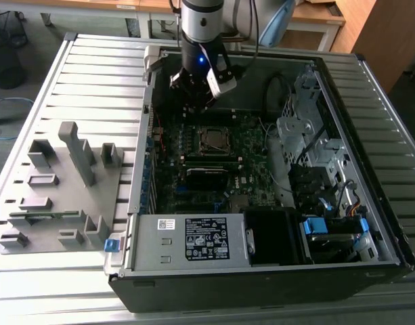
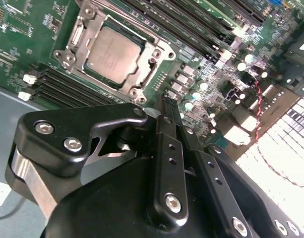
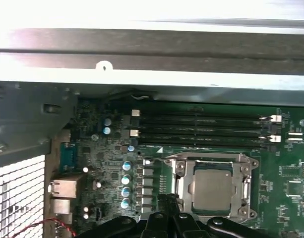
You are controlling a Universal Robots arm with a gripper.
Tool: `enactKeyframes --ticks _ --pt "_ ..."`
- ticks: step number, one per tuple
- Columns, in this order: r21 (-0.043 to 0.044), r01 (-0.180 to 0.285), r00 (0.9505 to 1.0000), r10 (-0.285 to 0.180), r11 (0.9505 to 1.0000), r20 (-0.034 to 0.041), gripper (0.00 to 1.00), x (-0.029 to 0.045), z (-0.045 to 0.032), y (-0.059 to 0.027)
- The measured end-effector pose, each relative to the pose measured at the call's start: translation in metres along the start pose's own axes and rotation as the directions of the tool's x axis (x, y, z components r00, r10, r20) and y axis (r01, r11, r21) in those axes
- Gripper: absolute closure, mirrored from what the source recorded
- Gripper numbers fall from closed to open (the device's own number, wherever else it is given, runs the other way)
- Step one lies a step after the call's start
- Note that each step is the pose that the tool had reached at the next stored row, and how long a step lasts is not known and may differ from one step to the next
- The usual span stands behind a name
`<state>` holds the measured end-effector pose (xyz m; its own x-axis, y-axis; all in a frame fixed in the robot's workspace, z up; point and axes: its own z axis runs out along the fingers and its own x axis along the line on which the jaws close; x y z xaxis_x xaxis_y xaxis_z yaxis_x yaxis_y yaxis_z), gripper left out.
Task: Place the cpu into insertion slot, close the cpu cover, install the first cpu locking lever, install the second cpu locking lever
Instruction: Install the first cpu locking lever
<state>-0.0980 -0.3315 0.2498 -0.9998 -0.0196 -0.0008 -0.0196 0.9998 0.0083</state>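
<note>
The cpu (image 1: 214,141) (image 2: 113,53) (image 3: 213,186), a small square chip with a dull silver top, lies flat in the socket on the green motherboard (image 1: 248,176). The cpu cover (image 2: 142,81) (image 3: 207,159), a thin silvery frame, lies down around the chip's edges in both wrist views. My gripper (image 1: 193,101) (image 2: 169,107) (image 3: 167,199) hangs over the board beside the socket, toward the case's back wall. Its black fingers (image 2: 164,129) are pressed together with nothing between them. The locking levers lie down along the socket's sides.
The open computer case (image 1: 369,223) lies on a slatted metal table. A power supply (image 1: 193,237) fills its front, with drive cages (image 1: 302,128) at the exterior view's right. Memory slots (image 3: 201,131) run beside the socket. A grey fixture tray (image 1: 51,189) stands at the exterior view's left.
</note>
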Motion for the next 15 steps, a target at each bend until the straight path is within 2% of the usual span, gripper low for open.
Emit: enactKeyframes --ticks 7,8,13,15 --pt "-0.0018 0.000 1.0000 0.000 1.0000 0.0001 0.90 0.0101 0.0001 0.0001" --pt "-0.0077 0.000 1.0000 0.000 1.0000 0.0012 0.90 0.0114 0.0001 0.0001" --pt "-0.0578 0.000 1.0000 0.000 0.9983 0.0047 0.90 0.0154 0.0001 0.0002" --pt "-0.0713 0.000 1.0000 0.000 0.9975 0.0055 0.90 0.0165 0.0001 0.0001"
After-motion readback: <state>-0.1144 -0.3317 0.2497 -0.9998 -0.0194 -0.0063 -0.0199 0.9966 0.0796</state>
